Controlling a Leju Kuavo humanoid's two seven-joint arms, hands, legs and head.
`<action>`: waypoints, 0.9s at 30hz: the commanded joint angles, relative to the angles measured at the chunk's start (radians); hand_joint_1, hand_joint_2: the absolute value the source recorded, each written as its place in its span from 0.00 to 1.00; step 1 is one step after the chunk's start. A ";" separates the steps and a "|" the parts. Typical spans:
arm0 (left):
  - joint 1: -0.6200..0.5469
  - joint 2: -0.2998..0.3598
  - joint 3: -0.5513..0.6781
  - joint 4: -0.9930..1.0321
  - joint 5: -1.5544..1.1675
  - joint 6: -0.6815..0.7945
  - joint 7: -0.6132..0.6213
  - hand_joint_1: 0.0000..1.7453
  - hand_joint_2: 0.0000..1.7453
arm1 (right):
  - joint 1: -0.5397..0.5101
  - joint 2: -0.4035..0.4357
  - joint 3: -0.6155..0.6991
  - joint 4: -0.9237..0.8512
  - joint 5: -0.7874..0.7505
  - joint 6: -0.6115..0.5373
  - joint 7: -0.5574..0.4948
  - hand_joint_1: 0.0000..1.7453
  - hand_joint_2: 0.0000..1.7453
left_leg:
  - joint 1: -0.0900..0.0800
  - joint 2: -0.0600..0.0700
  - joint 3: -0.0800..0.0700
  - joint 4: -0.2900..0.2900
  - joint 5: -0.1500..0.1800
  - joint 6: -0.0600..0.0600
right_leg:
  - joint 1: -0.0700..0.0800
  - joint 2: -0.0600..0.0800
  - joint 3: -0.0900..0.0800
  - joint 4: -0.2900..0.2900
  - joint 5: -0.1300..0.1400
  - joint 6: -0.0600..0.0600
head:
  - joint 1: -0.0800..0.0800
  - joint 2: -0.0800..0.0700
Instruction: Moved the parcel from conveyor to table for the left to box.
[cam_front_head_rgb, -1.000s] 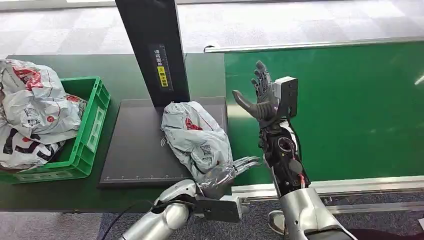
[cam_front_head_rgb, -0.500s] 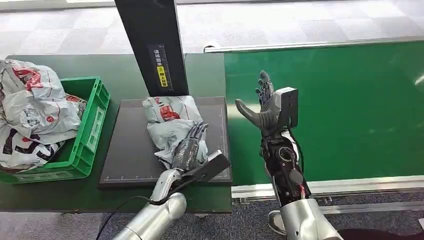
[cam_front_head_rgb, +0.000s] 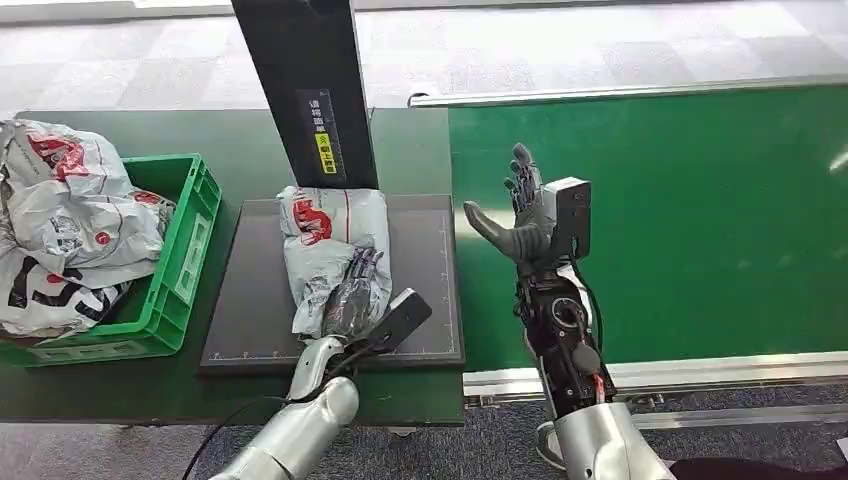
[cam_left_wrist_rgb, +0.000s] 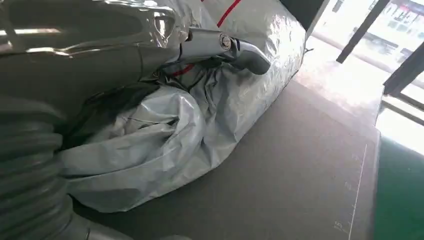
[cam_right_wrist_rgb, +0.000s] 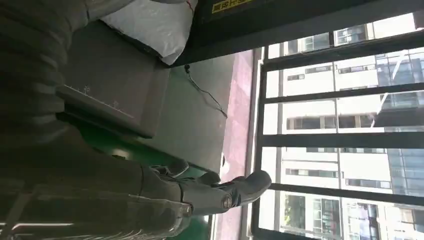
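At the centre of the head view, the grey parcel (cam_front_head_rgb: 330, 255) lies on the dark mat (cam_front_head_rgb: 250, 310) on the surface, below the black post (cam_front_head_rgb: 310, 90). The left hand (cam_front_head_rgb: 352, 297) lies flat on its lower end (fingers open over the plastic). The right hand (cam_front_head_rgb: 520, 215) hangs open above the green conveyor (cam_front_head_rgb: 700, 220), fingers spread. A green crate (cam_front_head_rgb: 170, 280) sits at left.

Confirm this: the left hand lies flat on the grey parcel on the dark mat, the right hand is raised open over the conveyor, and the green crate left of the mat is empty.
Not quite: the green crate is not empty; the head view shows it heaped with grey parcels. The rest stands: the left hand lies flat on the grey parcel on the dark mat, and the right hand is raised open over the conveyor.
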 joint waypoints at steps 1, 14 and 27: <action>-0.054 -0.002 -0.016 0.229 -0.076 -0.246 0.041 0.00 1.00 | -0.094 0.018 -0.011 0.111 0.002 0.013 0.008 0.00 1.00 | -0.001 0.002 0.002 -0.001 0.000 0.000 | -0.001 0.002 0.001 0.000 0.000 0.000 | 0.000 0.000; -0.052 -0.004 0.020 0.203 -0.070 -0.214 0.012 1.00 1.00 | -0.052 0.013 -0.024 0.053 0.010 0.019 0.012 0.00 1.00 | -0.001 -0.002 0.012 -0.002 0.000 0.001 | -0.001 -0.002 0.013 -0.002 0.000 0.000 | 0.000 0.000; -0.004 0.011 0.069 0.132 -0.070 -0.135 -0.010 1.00 1.00 | 0.029 0.012 -0.034 -0.040 0.033 0.032 0.026 0.00 1.00 | -0.001 -0.002 0.012 -0.004 0.000 0.001 | -0.001 -0.001 0.013 -0.004 0.001 0.000 | 0.000 0.000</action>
